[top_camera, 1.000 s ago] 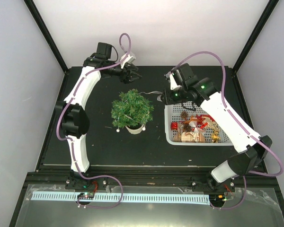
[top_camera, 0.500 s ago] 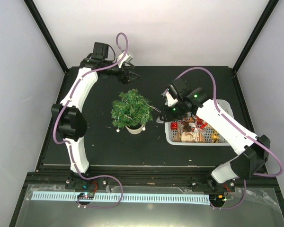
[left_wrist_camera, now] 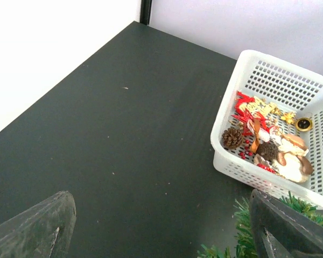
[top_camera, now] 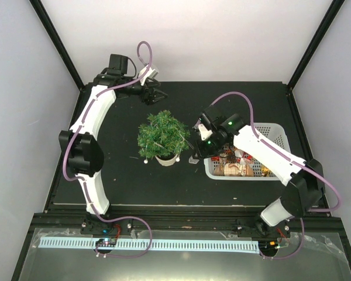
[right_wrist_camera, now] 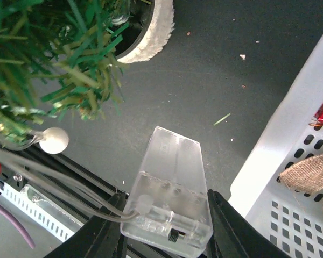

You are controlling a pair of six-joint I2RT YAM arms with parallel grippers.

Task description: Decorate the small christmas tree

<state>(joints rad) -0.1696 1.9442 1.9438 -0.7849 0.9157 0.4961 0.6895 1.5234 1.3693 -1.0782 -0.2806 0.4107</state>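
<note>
White basket (left_wrist_camera: 274, 63), pinecone (left_wrist_camera: 232, 138) inside, clear battery box (right_wrist_camera: 169, 188), black table (left_wrist_camera: 124, 134)

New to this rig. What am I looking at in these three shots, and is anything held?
Two white robot arms are bolted at the near edge of the table; each ends in a two-finger gripper. The wide shot comes from a fixed camera overhead; the other two from cameras on the wrists. On the black table stand the small christmas tree and a white basket of ornaments. The left gripper is open and empty, beyond the tree. The right gripper is shut on a clear battery box trailing thin wires.
</note>
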